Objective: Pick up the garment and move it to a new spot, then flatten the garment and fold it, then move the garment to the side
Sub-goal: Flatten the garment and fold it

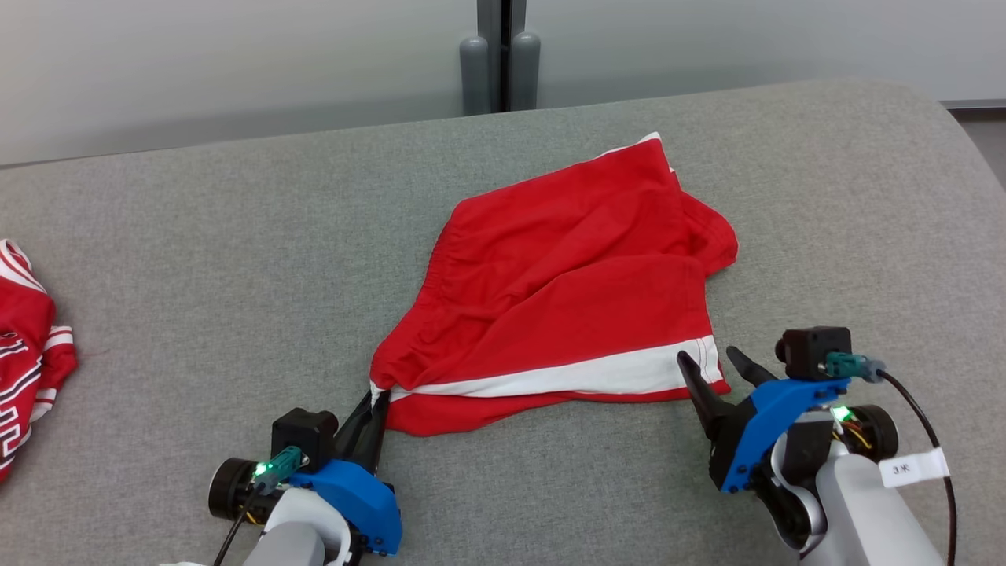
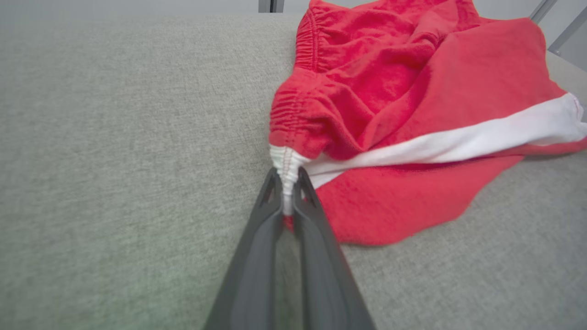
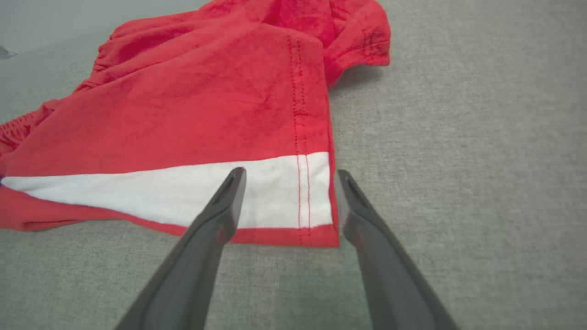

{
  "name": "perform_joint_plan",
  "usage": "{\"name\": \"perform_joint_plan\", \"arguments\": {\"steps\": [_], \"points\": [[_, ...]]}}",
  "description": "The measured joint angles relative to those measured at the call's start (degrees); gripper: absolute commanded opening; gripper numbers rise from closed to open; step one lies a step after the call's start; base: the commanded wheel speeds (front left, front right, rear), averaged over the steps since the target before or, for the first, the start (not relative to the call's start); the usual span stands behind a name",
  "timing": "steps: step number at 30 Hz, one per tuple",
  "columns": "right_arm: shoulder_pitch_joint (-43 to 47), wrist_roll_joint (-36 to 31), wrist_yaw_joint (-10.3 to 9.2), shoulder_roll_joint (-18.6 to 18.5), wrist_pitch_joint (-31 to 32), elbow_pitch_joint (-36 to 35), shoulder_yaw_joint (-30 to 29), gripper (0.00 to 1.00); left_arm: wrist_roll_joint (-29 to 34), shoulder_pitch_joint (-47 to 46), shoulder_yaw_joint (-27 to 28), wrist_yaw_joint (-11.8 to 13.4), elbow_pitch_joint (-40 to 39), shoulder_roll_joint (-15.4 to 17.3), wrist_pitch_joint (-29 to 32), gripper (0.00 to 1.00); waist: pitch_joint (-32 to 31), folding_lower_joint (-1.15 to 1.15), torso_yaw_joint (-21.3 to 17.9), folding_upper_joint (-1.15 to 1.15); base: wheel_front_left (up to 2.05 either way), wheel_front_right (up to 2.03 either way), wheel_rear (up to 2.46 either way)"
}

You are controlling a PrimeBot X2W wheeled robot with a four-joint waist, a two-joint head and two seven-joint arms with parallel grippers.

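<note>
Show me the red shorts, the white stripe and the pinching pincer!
red shorts (image 1: 566, 259), head view, middle of the red cloth.
white stripe (image 3: 156, 195), right wrist view, middle of the band.
left pincer (image 2: 288, 178), left wrist view, between its tips, on the pinched waistband.

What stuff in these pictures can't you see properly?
- Head view: the striped garment at the left is cut off by the picture's edge.
- Head view: the white tag at the lower right has writing too small to read.
- All views: the red shorts lie folded over, hiding their lower layers.
- Left wrist view: the left gripper is shut on the waistband corner and hides how much cloth is inside.
</note>
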Motion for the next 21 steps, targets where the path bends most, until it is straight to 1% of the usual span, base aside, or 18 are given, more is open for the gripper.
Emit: {"name": "perform_joint_plan", "arguments": {"steps": [5,8,12,21], "points": [[-2.70,1.37,0.00,0.02,1.37,3.56,1.36,1.00,-0.04,-0.56,-0.32,-0.01,0.14,0.04,-0.47,0.00,0.63,0.00,0.17,0.00,0.00,0.00,0.00],[-3.99,1.05,0.00,0.01,1.66,6.61,1.58,1.00,-0.05,-1.13,-0.83,-0.02,0.44,0.07,-0.55,0.00,0.91,0.00,0.31,0.00,0.00,0.00,0.00],[-5.05,0.98,0.00,-0.01,1.16,8.32,2.09,1.00,-0.14,-1.42,-1.24,-0.14,0.62,0.07,-0.60,0.00,1.03,0.00,0.35,0.00,0.00,0.00,0.00],[-6.57,2.90,0.00,-0.03,-0.52,10.91,5.43,1.00,-0.73,-1.52,-1.60,-0.14,1.07,0.22,-0.85,0.00,0.87,0.00,0.17,0.00,0.00,0.00,0.00]]}}
